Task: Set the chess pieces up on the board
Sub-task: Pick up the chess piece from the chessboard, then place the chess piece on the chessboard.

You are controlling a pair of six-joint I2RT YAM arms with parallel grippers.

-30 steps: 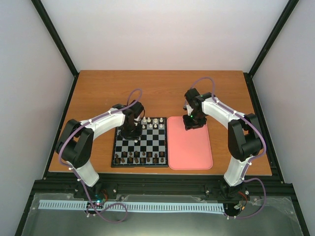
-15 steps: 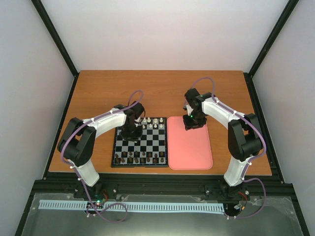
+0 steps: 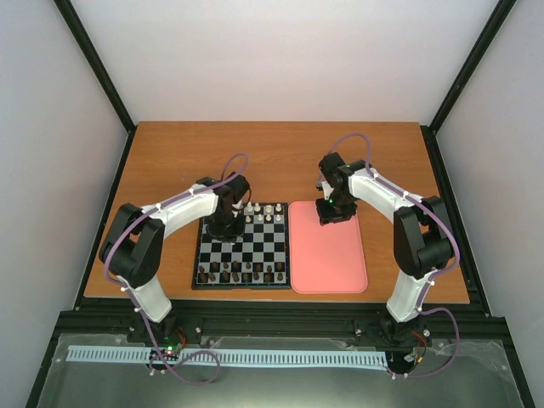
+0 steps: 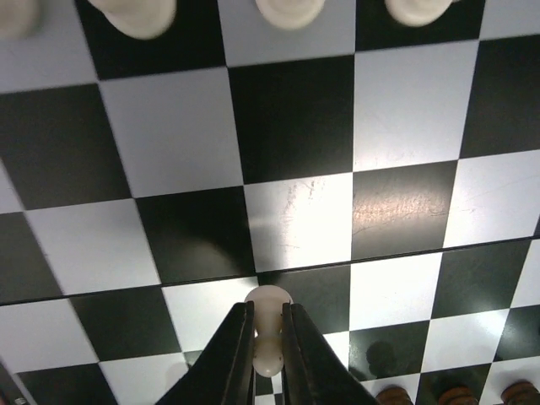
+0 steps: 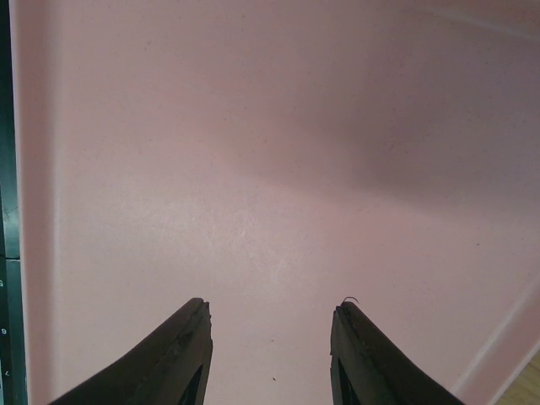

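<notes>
One cream pawn (image 4: 268, 300), judged light and slippery, is clenched below its head by the left tool (image 4: 267, 314) at 6 o'clock, wrist view.

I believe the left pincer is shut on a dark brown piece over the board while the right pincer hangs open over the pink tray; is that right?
No: the left wrist view shows the left pincer shut on a cream piece, not a dark brown one. The rest is right.

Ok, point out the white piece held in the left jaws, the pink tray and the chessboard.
white piece (image 4: 268, 331), left wrist view, middle of its body.
pink tray (image 3: 331, 259), top external view, bare floor.
chessboard (image 3: 259, 246), top external view, bare middle square.
</notes>
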